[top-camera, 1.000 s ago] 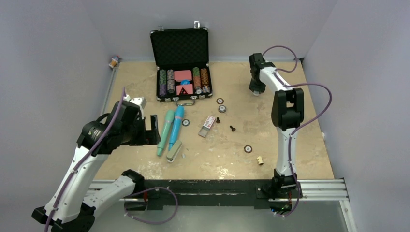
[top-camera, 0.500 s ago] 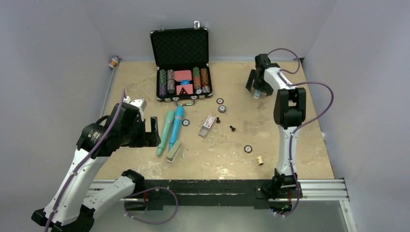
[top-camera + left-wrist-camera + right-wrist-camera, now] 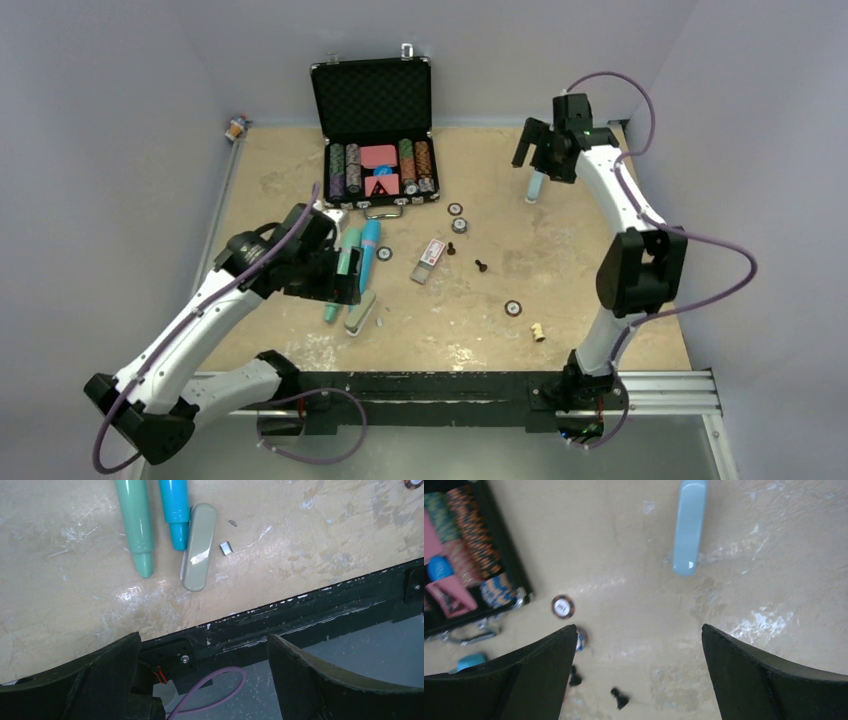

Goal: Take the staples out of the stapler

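Note:
The stapler (image 3: 199, 547), a small grey-green oblong, lies closed on the table beside two markers, near the front edge (image 3: 360, 313). The staples (image 3: 226, 548), a tiny silver strip, lie on the table just right of it. My left gripper (image 3: 338, 285) hovers open over the near ends of the markers, next to the stapler; in the left wrist view its fingers (image 3: 202, 645) frame the black rail and hold nothing. My right gripper (image 3: 537, 158) hangs open at the far right, above a light blue oblong thing (image 3: 689, 527). Nothing sits between its fingers (image 3: 639, 630).
An open black case (image 3: 375, 130) of poker chips stands at the back. A teal marker (image 3: 342, 270) and a blue marker (image 3: 366, 262) lie left of the stapler. Loose chips (image 3: 459, 225), black pawns (image 3: 480, 266) and a small box (image 3: 430, 258) dot the middle. A black rail (image 3: 450, 385) runs along the near edge.
My right gripper has opened, let go of the light blue thing and pulled up and back to the right. My left arm has swung right, over the markers and stapler.

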You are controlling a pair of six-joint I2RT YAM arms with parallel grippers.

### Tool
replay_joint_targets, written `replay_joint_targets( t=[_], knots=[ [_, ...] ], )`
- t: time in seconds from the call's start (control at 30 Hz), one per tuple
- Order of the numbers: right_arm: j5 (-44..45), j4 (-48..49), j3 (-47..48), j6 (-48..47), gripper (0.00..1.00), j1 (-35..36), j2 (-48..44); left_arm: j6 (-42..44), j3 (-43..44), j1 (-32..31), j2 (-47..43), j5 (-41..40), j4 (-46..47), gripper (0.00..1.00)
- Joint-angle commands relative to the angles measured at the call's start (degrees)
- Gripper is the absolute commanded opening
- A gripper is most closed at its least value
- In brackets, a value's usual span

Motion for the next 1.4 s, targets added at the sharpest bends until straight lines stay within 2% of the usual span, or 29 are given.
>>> replay_joint_targets(
  t=[0.0,0.2,0.37,0.67,1.07,1.1,1.23,1.37],
  knots=[
    [-8.11,2.35,-6.8,-1.47,0.99,3.62,-8.96,1.11,-1.64,-1.48,4.43,1.3,5.18,0.99],
    [-11.6,4.74,-16.61,1.39,0.99,12.58,-21.24,3.34,-3.12,-2.02,10.76,-0.09,8.79,0.97],
    [-16.67,8.83,-25.66,5.28,0.99,13.96,-31.3,5.11,-2.22,-2.36,18.05,-0.88,9.94,0.93],
    [-16.65,4.07,-26.01,3.57,0.99,13.99,-39.56,4.83,-4.36,-2.98,25.71,1.48,12.34,0.85],
    [-19.94,2.68,-27.5,4.02,0.99,13.93,-44.27,-11.36,-9.86,-3.05,31.76,3.49,15.15,0.79],
    [-19.88,2.16,-27.19,3.53,0.99,13.94,-44.23,-11.65,-10.0,-3.11,32.12,3.22,15.27,0.77],
    [-19.35,0.99,-26.8,2.07,0.99,13.96,-44.67,-11.31,-9.24,-3.07,34.88,4.35,15.15,0.55],
    [-19.52,0.93,-27.76,1.54,0.99,13.99,-44.67,-11.7,-7.55,-3.06,35.14,5.86,15.03,0.41]
  ],
)
